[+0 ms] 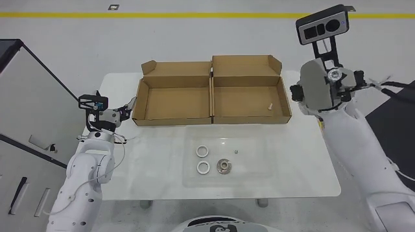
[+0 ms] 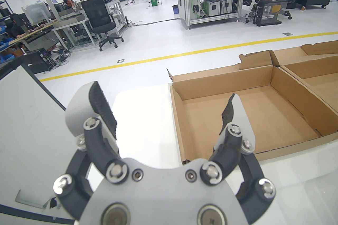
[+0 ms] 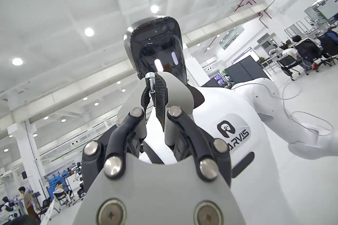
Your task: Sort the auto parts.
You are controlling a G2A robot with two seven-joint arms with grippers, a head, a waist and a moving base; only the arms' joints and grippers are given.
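Silver bolt (image 3: 151, 82): threaded, pinched in my right gripper (image 3: 154, 86).
My left gripper (image 2: 163, 92): wide, beside the cardboard box (image 2: 264, 115).

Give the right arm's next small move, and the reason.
Probably tilt the right gripper downward and carry it over the right-hand box. Its fingers are shut on a bolt, the gripper faces up and away from the table, and a small pin-like part already lies in that box.
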